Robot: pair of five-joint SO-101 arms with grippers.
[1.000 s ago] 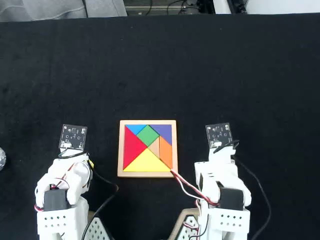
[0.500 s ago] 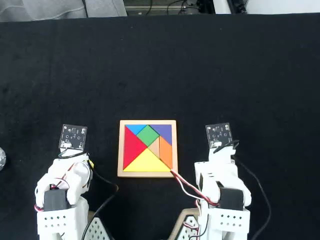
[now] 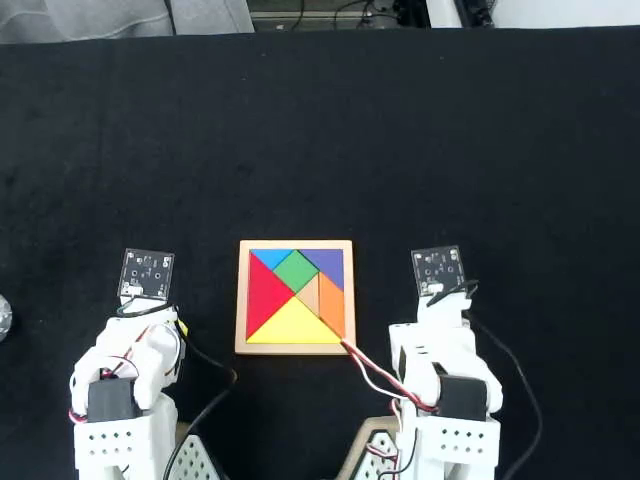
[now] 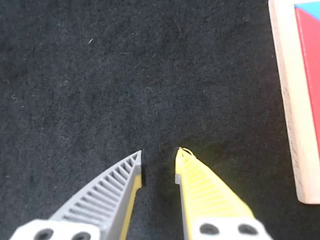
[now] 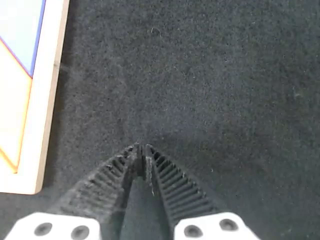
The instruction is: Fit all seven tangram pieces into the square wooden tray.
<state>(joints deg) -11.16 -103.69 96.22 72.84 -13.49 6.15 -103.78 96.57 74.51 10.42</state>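
Square wooden tray (image 3: 241, 300) on the black-covered desk (image 3: 320, 140), seen from above, lying between the two arms. All seven tangram pieces sit inside it and fill the square: red triangle (image 3: 264, 295), yellow triangle (image 3: 293, 325), green square (image 3: 296, 270), blue triangle (image 3: 270, 258), purple triangle (image 3: 328, 262), orange parallelogram (image 3: 332, 300) and a small pale-orange triangle (image 3: 310, 296). The left arm (image 3: 135, 365) rests beside the tray, jaws narrowly parted and holding nothing. The right arm (image 3: 445, 365) rests on the other side, jaws closed tip to tip, also holding nothing.
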